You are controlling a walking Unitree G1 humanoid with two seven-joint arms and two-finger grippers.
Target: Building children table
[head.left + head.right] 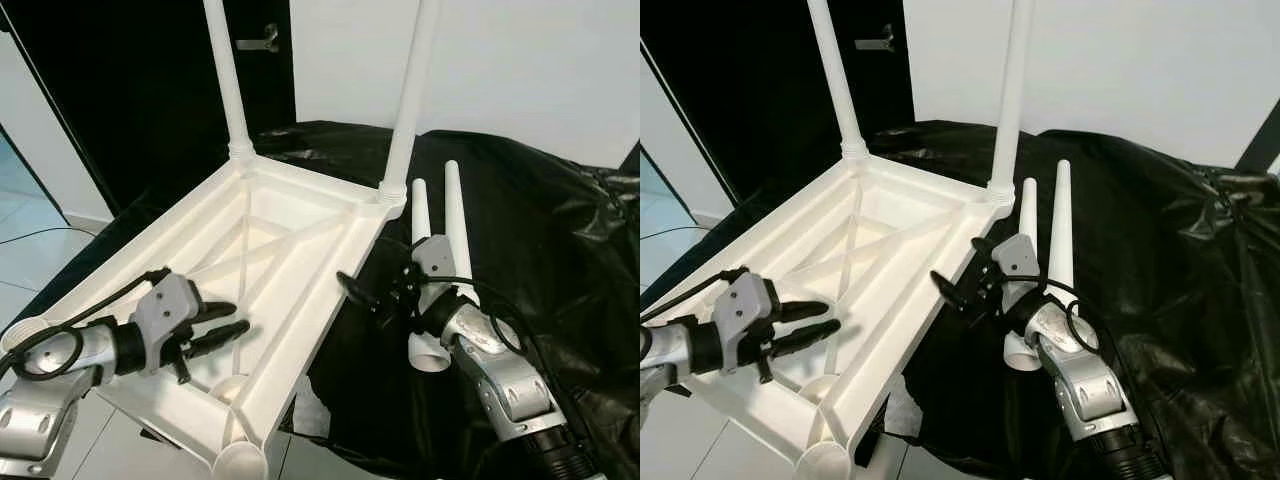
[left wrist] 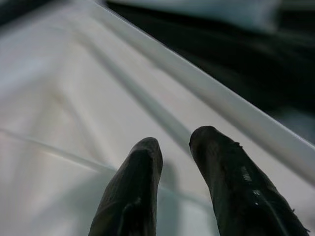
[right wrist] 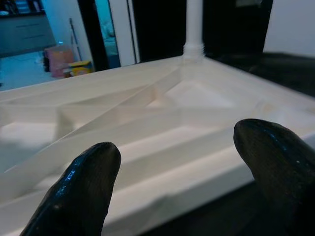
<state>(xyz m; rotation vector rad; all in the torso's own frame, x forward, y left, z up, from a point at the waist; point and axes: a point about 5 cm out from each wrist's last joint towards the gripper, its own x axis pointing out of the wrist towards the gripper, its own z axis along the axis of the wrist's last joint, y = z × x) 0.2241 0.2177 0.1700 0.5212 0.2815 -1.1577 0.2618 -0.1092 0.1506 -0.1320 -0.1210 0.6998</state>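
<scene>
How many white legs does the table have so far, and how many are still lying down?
2 legs stand up on the far corners of the upturned table: one, another. 2 more lie on the black sheet.

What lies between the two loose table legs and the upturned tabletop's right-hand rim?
In the left eye view, the right claw, fingers open, hangs there over the black plastic sheet, between the loose legs and the tabletop.

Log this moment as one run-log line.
white plastic tabletop upside down, two legs fitted | two loose white legs on black sheet | left hand open over tabletop | right hand open beside rim
</scene>
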